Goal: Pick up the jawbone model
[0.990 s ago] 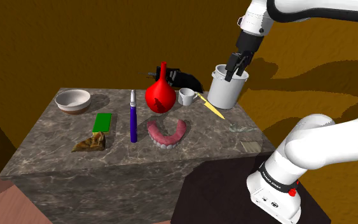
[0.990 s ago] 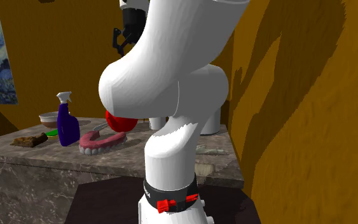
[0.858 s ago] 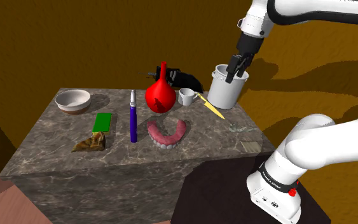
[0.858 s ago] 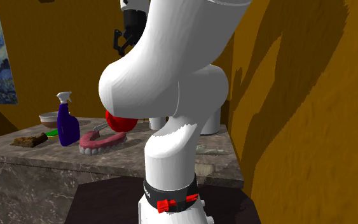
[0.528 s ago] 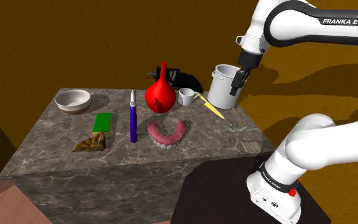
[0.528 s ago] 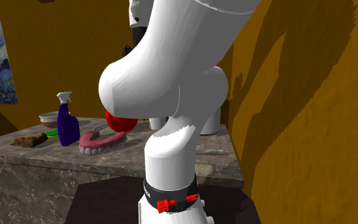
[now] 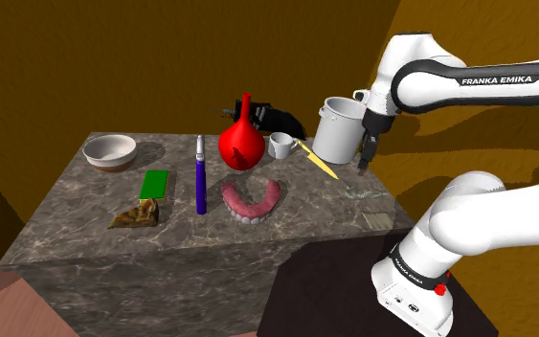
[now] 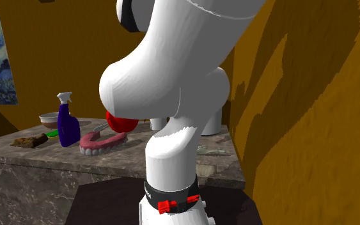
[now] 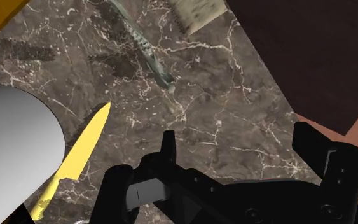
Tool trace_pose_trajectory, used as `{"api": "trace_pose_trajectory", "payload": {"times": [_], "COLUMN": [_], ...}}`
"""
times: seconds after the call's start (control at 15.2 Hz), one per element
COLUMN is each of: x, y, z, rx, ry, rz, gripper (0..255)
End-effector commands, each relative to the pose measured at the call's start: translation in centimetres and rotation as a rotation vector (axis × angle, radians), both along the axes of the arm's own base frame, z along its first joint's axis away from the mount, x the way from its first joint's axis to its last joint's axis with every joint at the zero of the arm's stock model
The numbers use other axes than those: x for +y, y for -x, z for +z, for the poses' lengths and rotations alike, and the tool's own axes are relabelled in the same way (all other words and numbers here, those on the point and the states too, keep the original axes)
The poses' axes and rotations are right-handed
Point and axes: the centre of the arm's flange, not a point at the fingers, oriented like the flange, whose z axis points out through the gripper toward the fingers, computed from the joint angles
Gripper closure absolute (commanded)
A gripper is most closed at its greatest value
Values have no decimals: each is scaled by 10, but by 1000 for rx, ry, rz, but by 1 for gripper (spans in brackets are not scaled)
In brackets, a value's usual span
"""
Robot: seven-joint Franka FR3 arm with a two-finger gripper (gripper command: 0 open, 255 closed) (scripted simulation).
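The black gripper [image 7: 365, 161] hangs over the marble table [image 7: 85, 225] at its right end as the shoulder view has it, just beside the white pot [image 7: 337, 134] and near the tip of the yellow knife [image 7: 317, 160]. Its fingers stand apart with nothing between them: released, empty, bare marble below. The jawbone [image 7: 251, 202] lies well apart from it, toward the shoulder view's left and closer to the table's front edge, flat on the top just in front of the red bulb [image 7: 241, 144]. It is a pink horseshoe with white teeth. The bend faces the front edge and the two ends point back at the bulb. As I read it, the hand must cross toward the shoulder view's left, then come down with the fingers astride one limb of the arch, not the whole span.
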Motion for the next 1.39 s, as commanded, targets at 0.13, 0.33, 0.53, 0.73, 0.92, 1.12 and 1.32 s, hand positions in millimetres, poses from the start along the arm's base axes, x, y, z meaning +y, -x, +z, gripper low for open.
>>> {"api": "trace_pose_trajectory", "payload": {"times": [0.13,0.33,0.53,0.73,0.92,1.12,1.32], "x": [-29,-50,-72,-95,-113,-113,-113], "y": [8,11,12,12,11,11,11], "z": [-42,-73,-104,-135,-159,-175,-191], "rx": [28,50,71,93,110,110,110], "ry": [14,25,36,47,56,56,56], "rz": [135,233,330,427,504,504,504], "gripper": [0,0,0,0,0,0,0]}}
